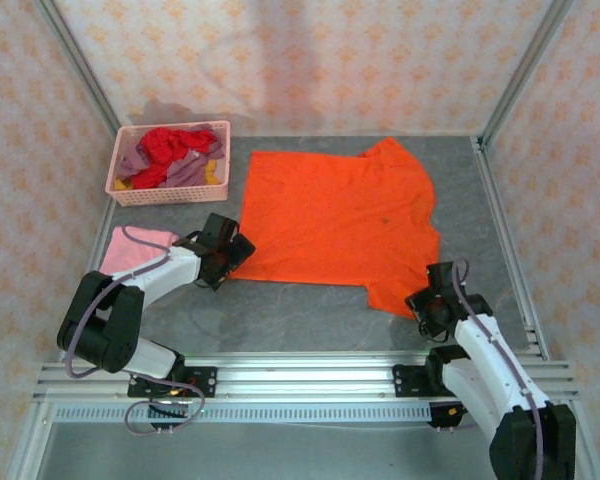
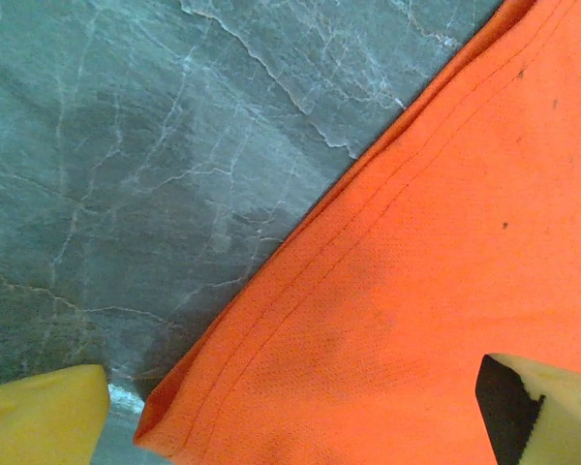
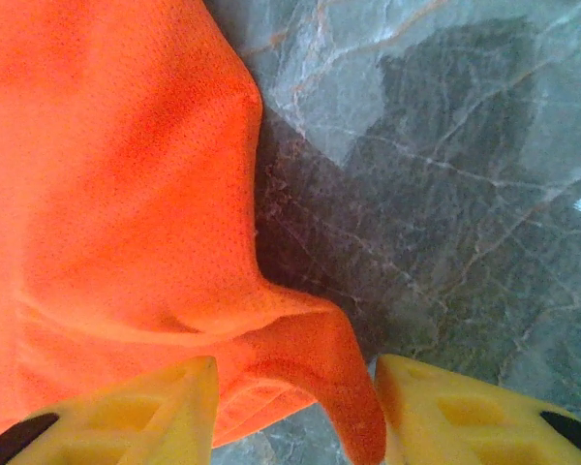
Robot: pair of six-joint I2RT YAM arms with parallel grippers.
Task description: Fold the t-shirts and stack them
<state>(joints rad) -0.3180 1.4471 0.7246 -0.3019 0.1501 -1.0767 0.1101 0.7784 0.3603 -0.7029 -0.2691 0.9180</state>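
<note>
The orange t-shirt [image 1: 335, 210] lies spread flat on the grey, marble-veined table [image 1: 310, 310], its cloth a fine mesh knit with a double-stitched hem. At its near left corner the left gripper [image 2: 290, 412] holds its yellow fingers [image 2: 39, 417] wide apart, the hem corner lying between them unpinched. At the shirt's near right corner the right gripper [image 3: 295, 407] is about half open, its yellow fingers straddling a raised, pointed fold of the cloth. Just left of the orange shirt lies a folded light pink t-shirt [image 1: 135, 248]. Beyond the orange shirt's far left corner sits a pink lattice basket [image 1: 165, 195] holding a crumpled red t-shirt [image 1: 170, 145], a mauve t-shirt [image 1: 185, 172] and a yellow t-shirt [image 1: 216, 175]
</note>
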